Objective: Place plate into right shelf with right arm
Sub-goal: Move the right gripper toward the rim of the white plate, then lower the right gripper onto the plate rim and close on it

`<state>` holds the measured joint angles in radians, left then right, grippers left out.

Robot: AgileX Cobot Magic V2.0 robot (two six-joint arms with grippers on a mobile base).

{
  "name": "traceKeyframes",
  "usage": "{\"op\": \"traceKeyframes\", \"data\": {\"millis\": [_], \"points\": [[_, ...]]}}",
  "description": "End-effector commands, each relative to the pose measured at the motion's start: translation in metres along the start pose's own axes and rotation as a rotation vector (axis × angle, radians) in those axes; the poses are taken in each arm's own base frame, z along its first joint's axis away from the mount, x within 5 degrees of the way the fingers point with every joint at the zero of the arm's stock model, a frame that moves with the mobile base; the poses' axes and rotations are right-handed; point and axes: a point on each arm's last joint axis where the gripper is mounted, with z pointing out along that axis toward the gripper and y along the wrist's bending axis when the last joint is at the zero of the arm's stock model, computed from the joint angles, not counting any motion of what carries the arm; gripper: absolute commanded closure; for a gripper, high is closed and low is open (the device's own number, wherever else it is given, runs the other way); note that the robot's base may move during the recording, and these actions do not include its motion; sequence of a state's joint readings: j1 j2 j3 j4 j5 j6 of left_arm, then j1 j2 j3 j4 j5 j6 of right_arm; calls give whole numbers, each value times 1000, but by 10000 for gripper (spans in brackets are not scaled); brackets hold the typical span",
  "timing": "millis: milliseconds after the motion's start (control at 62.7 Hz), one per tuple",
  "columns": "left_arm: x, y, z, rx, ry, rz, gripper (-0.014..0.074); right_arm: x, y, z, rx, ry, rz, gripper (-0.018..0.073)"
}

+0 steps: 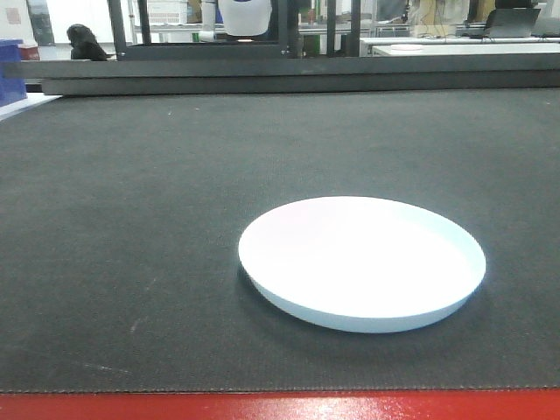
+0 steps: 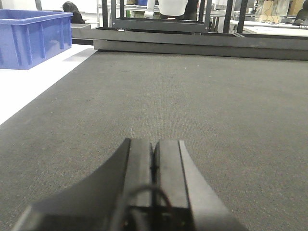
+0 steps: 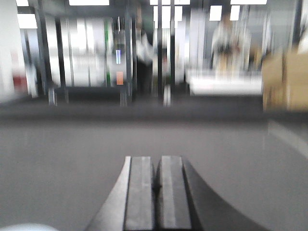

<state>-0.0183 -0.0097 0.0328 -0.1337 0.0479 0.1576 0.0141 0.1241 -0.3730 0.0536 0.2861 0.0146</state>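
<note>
A dark, woven mat (image 1: 157,192) covers the table, with a red edge (image 1: 262,408) showing along the near side and a cluttered workshop behind it. The plate (image 1: 361,262) lies flat on the mat, right of centre and near the front edge, with nothing touching it. In the left wrist view, the left gripper (image 2: 154,144) sits low over the mat with its fingers pressed together and nothing between them. A blue bin (image 2: 33,36) stands on a white surface (image 2: 29,91) off to its left. The right wrist view is blurred, but the right gripper (image 3: 157,161) also shows its fingers together, holding nothing.
</note>
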Motion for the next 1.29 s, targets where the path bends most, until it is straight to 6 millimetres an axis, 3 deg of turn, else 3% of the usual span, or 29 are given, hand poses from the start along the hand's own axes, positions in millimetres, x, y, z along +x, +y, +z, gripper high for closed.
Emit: {"op": "traceKeyframes", "data": {"millis": [0, 447, 750, 1053, 1165, 1277], "points": [[-5, 1, -1, -12, -89, -15, 724, -7, 0, 14, 11, 134, -11, 507], [-5, 1, -1, -12, -89, -15, 724, 21, 5, 76, -2, 860, 95, 507], [-5, 1, -1, -12, -89, -15, 724, 29, 6, 125, 5, 1145, 105, 507], [-5, 1, -1, -12, -89, -15, 724, 35, 26, 182, 31, 1313, 168, 500], [-5, 1, -1, -12, -89, -15, 724, 37, 38, 200, 2, 1341, 138, 397], [-5, 1, -1, -12, -89, -15, 724, 42, 53, 217, -22, 1373, 120, 132]]}}
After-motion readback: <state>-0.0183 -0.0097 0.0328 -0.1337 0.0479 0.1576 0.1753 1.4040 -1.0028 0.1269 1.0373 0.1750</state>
